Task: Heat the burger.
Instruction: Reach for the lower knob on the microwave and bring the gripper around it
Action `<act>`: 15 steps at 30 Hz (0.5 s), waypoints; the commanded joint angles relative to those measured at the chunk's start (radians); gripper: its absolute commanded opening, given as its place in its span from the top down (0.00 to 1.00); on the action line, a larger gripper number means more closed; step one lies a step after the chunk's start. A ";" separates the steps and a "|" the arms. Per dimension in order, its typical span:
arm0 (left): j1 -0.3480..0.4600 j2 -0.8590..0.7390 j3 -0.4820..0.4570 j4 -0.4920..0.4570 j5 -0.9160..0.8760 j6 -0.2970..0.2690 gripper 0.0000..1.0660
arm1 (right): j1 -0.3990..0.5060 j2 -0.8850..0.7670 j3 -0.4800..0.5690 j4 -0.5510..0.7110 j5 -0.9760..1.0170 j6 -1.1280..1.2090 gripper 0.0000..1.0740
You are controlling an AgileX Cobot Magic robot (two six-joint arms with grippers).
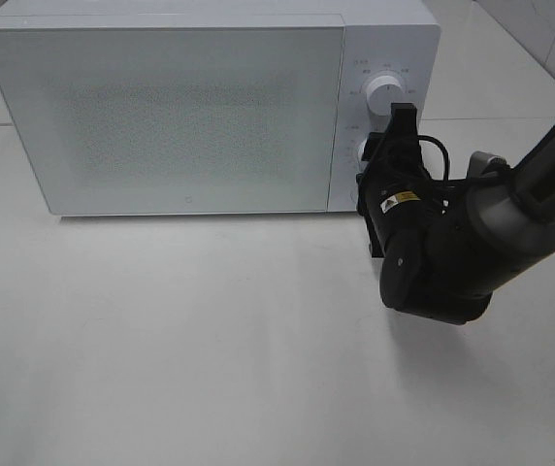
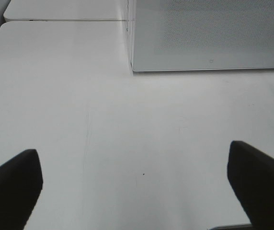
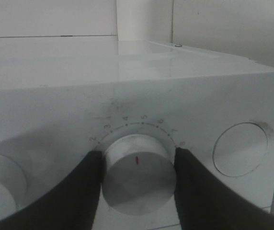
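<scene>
Looking down from the high camera, we see the microwave [image 1: 180, 107] at the 12 o'clock end of the white surface [image 1: 210, 340], with its door [image 1: 161, 116] closed. The control panel sits on the 3 o'clock side of the door, with the upper dial [image 1: 382, 92] near its top. The right arm [image 1: 510, 204] comes in from 3 o'clock, and the right gripper [image 1: 386, 146] is pressed up to the panel just at 6 o'clock of that upper dial.

From the right wrist camera we see the right gripper [image 3: 137, 158] at a medium width, clasping the lower dial [image 3: 138, 184]. One of its black fingers [image 3: 70, 191] lies against each side of the dial's rim. The dial's red mark points toward the printed 4 and 5 on the scale around it. A round button [image 3: 240, 148] sits beside this dial on the panel.

The left wrist camera shows the left gripper [image 2: 137, 184] spread wide and holding nothing. It hangs above bare surface, well apart from the microwave's front corner [image 2: 133, 67]. This gripper is out of the high camera's frame.

We cannot tell where the burger is. No view shows it, and the door's speckled window lets us see nothing inside.
</scene>
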 commanded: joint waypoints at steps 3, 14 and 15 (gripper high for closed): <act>0.001 -0.027 0.006 -0.008 -0.003 -0.001 0.03 | -0.002 -0.005 -0.019 -0.023 -0.131 0.029 0.99; 0.001 -0.027 0.006 -0.008 -0.003 -0.001 0.03 | -0.002 -0.005 -0.019 -0.021 -0.132 0.016 0.93; 0.001 -0.027 0.006 -0.008 -0.003 -0.001 0.03 | -0.002 -0.005 -0.019 -0.021 -0.132 0.016 0.93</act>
